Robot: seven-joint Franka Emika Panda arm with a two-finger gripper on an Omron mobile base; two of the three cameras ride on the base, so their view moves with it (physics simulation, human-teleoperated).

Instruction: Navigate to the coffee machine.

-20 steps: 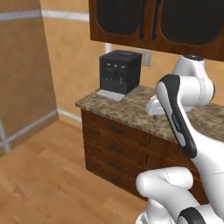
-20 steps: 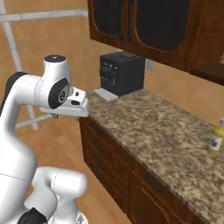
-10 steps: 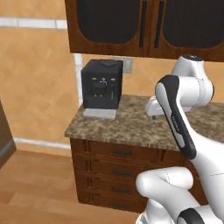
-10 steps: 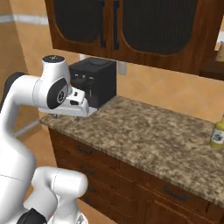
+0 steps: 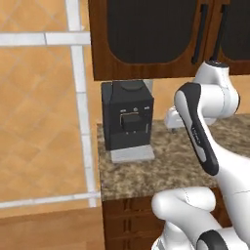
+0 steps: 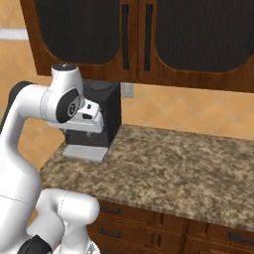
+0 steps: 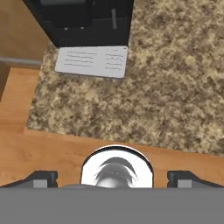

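Observation:
The coffee machine (image 5: 127, 114) is a boxy black appliance with a light-grey drip tray (image 5: 132, 155). It stands at the left end of the speckled granite counter (image 5: 161, 171), under the upper cabinets, and faces me. In the right base view the coffee machine (image 6: 106, 111) is partly hidden behind my arm. My gripper (image 7: 113, 179) hangs above the counter's front edge, a little in front of the coffee machine (image 7: 83, 22) and to its right. The fingertips (image 7: 41, 178) stand far apart with nothing between them. From above, the drip tray (image 7: 92, 61) lies just ahead.
Dark wood upper cabinets with dark glass doors (image 6: 149, 34) hang over the counter (image 6: 188, 168). Brown drawers (image 6: 149, 228) sit below it. A tiled wall (image 5: 44, 97) and a wooden floor (image 5: 49, 229) lie to the left of the counter's end. A wall outlet (image 6: 127, 90) is beside the machine.
Both base views have swung and closed in as the base moved. The coffee machine, seen earlier at an angle and farther off, is now nearer and head-on. The arm's pose looks unchanged.

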